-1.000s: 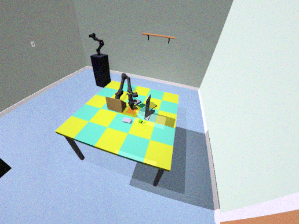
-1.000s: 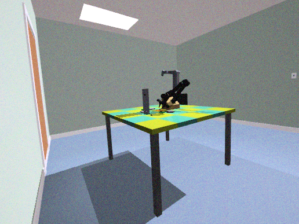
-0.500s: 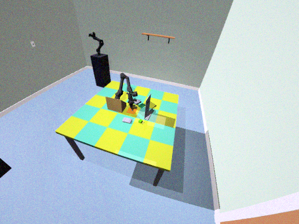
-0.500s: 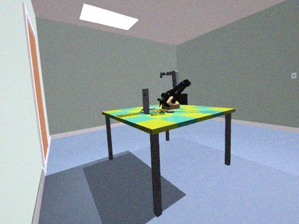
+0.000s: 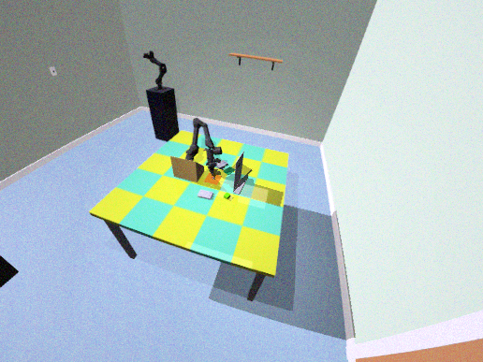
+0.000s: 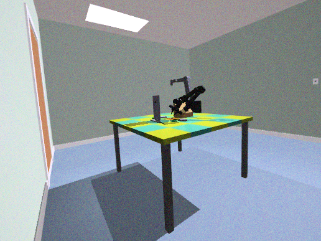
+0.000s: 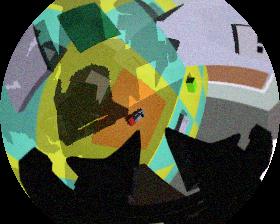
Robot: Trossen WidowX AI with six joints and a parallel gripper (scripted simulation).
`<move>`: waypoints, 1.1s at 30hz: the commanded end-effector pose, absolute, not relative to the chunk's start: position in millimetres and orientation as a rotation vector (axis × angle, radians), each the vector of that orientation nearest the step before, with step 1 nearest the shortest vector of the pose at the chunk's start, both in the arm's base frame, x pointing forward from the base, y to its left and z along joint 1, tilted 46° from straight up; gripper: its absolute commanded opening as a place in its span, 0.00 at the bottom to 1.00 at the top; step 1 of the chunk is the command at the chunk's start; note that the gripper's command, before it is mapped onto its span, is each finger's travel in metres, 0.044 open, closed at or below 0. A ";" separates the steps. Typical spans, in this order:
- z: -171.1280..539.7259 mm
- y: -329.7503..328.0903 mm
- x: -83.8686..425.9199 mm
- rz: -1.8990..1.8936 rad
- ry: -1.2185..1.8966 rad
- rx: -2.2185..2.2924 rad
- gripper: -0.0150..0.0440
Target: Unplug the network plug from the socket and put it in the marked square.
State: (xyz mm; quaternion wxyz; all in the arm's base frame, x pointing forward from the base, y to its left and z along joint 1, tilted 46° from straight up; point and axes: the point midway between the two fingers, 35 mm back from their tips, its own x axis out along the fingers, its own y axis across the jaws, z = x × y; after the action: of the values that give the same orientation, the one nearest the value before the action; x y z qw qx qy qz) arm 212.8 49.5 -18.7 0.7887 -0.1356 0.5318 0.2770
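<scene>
The small plug [image 7: 136, 117], red at one end and dark grey at the other, lies on the orange marked square [image 7: 150, 107] [image 5: 212, 181] in the wrist view. It is too small to make out in the top and exterior views. My gripper [image 7: 152, 132] [image 5: 213, 175] is open, and the plug shows beyond its fingertips, not between them. The gripper hangs low over the square; the exact gap is hard to tell. The upright dark panel [image 5: 239, 173] [image 6: 156, 108] stands apart from the gripper. Its socket holds no visible plug, though detail there is too small to be sure.
A brown upright block [image 5: 184, 168] stands beside the arm. A pale flat box [image 5: 205, 194] [image 7: 182, 121] and a bright green block [image 5: 227, 195] [image 7: 191, 84] lie near the square. A dark green patch [image 7: 87, 25] [image 5: 228, 170] lies towards the panel. Another arm stands on a black pedestal [image 5: 162, 112] beyond the table.
</scene>
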 end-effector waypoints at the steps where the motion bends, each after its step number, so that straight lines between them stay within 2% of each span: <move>1: -11.7 45.6 218.1 0.598 1.134 -0.295 0.52; 33: 17.5 16.6 221.9 0.597 1.137 -0.297 0.52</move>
State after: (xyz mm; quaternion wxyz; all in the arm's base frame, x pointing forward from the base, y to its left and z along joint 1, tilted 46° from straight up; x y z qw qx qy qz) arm 218.4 20.4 10.6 0.7876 -0.1365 0.5334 0.2766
